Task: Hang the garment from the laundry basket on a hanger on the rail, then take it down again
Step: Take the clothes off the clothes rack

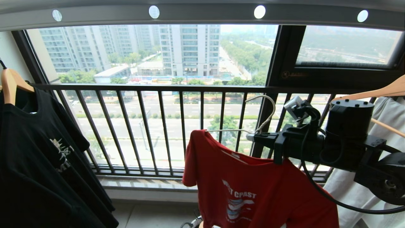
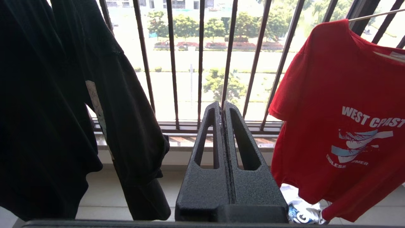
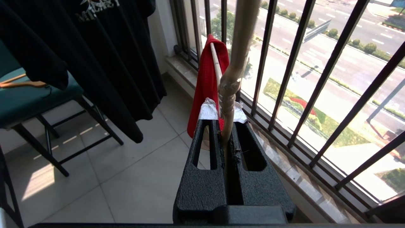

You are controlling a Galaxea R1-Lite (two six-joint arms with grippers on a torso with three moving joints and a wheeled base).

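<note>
Balcony window behind; right pincer (image 1: 253, 136) at centre right clamped on hanger (image 1: 264, 110) neck, shirt (image 1: 253, 190) dangling. Best kept level, hook raised toward rail (image 1: 202, 12) above. Left pincer (image 2: 222, 109) closed, empty.

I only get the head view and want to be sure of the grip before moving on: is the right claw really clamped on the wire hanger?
Observer: Yes. The right wrist view shows the right claw shut on the hanger, at its twisted neck.
Operator: And the left claw? I can't see it at all.
Observer: The left claw is shut and empty. It points at the window bars, between the black T-shirt and the red T-shirt.
Operator: Anything down beside the black shirt?
Observer: A green-seated chair with a wooden hanger lying on it.
</note>
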